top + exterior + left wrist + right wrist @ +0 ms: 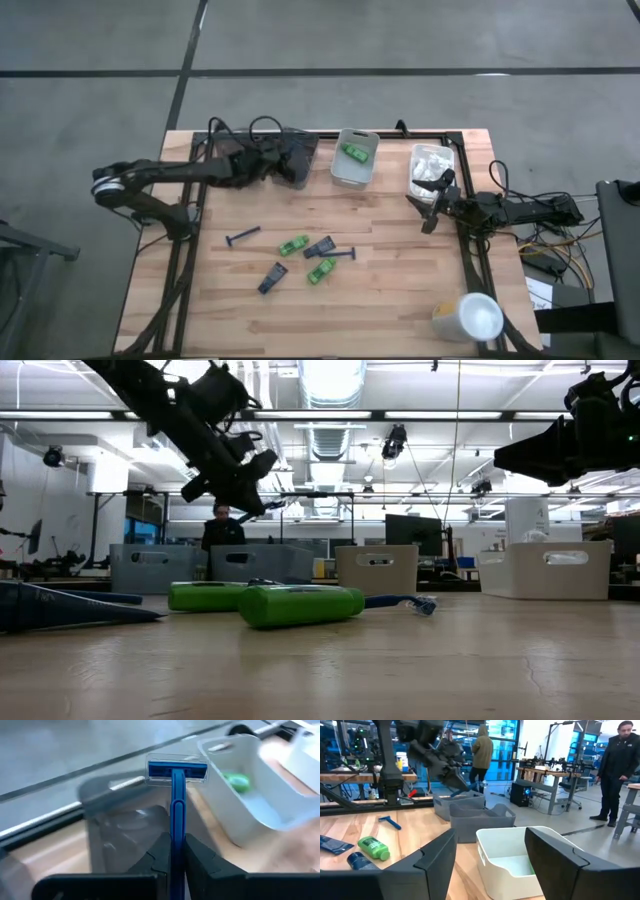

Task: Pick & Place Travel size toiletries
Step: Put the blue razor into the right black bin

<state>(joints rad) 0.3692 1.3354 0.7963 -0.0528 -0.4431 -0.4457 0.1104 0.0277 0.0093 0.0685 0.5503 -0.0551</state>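
- Wooden tabletop [400, 300] in a lit workshop; people stand among the benches behind it.
- Left gripper [172, 855] is clamped on a blue razor [176, 785], handle between the fingers, head up. It hangs over the dark bin [290, 152] at the far edge, so I'd judge a drop is close.
- Right gripper [490, 855] is spread wide and empty, hovering near the clear bin [432, 168], which holds white packets [430, 162].
- Middle bin [355, 158] already has a green pack [356, 152] in it.
- Left on the wood: a razor [242, 237], two green packs [294, 245] [321, 270], and dark blue pieces [272, 277] [322, 247] clustered mid-table.
- White cup [468, 317] lies at the near right corner.
- By my reckoning the sorting is partway done; about six items remain loose.
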